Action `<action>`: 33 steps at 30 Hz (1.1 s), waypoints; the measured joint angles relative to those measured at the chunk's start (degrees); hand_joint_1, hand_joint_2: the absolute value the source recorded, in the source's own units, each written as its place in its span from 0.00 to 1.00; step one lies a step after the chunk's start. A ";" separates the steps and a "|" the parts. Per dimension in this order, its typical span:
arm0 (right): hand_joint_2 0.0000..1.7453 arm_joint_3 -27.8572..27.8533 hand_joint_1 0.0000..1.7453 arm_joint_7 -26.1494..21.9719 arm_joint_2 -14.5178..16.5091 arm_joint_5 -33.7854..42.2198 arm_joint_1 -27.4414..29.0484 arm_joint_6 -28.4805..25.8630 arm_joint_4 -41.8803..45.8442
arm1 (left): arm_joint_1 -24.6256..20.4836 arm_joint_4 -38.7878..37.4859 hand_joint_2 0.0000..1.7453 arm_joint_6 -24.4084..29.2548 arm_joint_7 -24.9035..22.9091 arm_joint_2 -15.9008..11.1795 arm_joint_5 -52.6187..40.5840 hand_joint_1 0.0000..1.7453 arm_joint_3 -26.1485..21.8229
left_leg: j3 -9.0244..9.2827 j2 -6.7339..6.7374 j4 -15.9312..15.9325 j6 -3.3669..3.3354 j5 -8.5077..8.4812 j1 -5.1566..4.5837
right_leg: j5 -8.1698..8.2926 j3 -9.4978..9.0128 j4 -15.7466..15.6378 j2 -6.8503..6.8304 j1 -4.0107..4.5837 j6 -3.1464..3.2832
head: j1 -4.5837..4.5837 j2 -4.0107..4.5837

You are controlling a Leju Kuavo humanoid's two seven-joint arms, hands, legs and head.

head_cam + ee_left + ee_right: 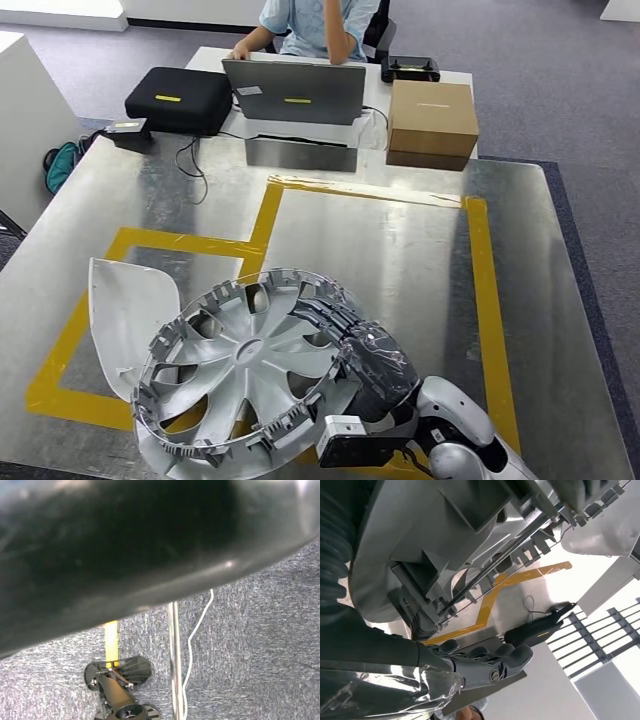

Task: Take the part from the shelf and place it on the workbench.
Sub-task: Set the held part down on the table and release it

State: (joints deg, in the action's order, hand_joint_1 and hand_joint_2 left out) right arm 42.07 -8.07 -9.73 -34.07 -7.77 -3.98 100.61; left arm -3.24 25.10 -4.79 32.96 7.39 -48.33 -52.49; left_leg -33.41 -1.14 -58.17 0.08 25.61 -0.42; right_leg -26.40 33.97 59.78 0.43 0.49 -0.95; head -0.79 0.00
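Note:
The part is a silver wheel cover (249,372) with spokes and a toothed rim, tilted low over the metal workbench (377,255). My right hand (375,368), dark and wrapped in clear film, grips its right rim. In the right wrist view the cover's grey underside (444,530) lies close over the hand (486,662), whose fingers (516,656) reach beneath the rim. I cannot tell whether the cover's lower edge touches the bench. A white curved shell piece (124,318) lies on the bench at the left, partly under the cover.
Yellow tape (483,290) marks rectangles on the bench. Along the far edge stand a black case (180,98), a grey laptop (294,92) and a cardboard box (432,122). A person (317,25) sits behind the laptop. Grey carpet (264,645) shows in the left wrist view.

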 joint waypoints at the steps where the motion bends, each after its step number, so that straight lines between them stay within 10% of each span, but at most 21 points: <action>1: 1.00 0.00 0.00 0.00 -0.01 0.00 0.00 0.00 0.00 | 0.00 -0.01 0.00 0.00 0.00 0.00 0.00 0.00 0.01 | 0.00 0.00 0.00 0.00 0.00 0.00 | 0.00 0.00 0.00 0.00 0.00 0.00 | 0.00 0.00; 20: 1.00 -0.03 0.00 0.29 -0.02 -0.30 0.05 -0.24 0.01 | 0.00 -0.08 0.00 0.10 -0.05 0.00 0.13 0.00 0.01 | 0.00 0.00 0.00 0.00 0.00 0.00 | 0.00 0.01 0.00 0.00 0.00 0.00 | 0.01 0.00; 27: 1.00 -9.90 0.00 14.73 -1.87 -32.76 8.73 -18.57 10.67 | 4.01 2.94 0.00 -0.50 -0.53 1.54 2.72 0.00 -2.11 | -0.01 0.00 0.00 -0.01 0.13 -0.06 | -0.08 0.04 -0.06 0.07 -0.05 0.00 | -0.01 0.00; 33: 1.00 -17.33 0.00 6.51 -3.85 -23.37 17.39 -24.58 23.70 | 6.74 8.87 0.00 -3.11 -1.09 4.30 1.44 0.00 -5.48 | -0.05 -0.03 0.00 -0.07 0.30 -0.07 | -0.20 0.00 -0.15 0.06 -0.07 -0.14 | 0.00 0.00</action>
State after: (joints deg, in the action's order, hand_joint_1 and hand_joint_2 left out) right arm 24.74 -1.55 -13.58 -57.45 9.62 -28.55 124.31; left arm 3.49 33.96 -7.91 31.87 11.69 -46.88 -57.97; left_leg -33.46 -1.17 -58.18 0.01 25.91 -0.49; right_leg -26.61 33.97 59.63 0.48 0.42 -1.09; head -0.79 0.00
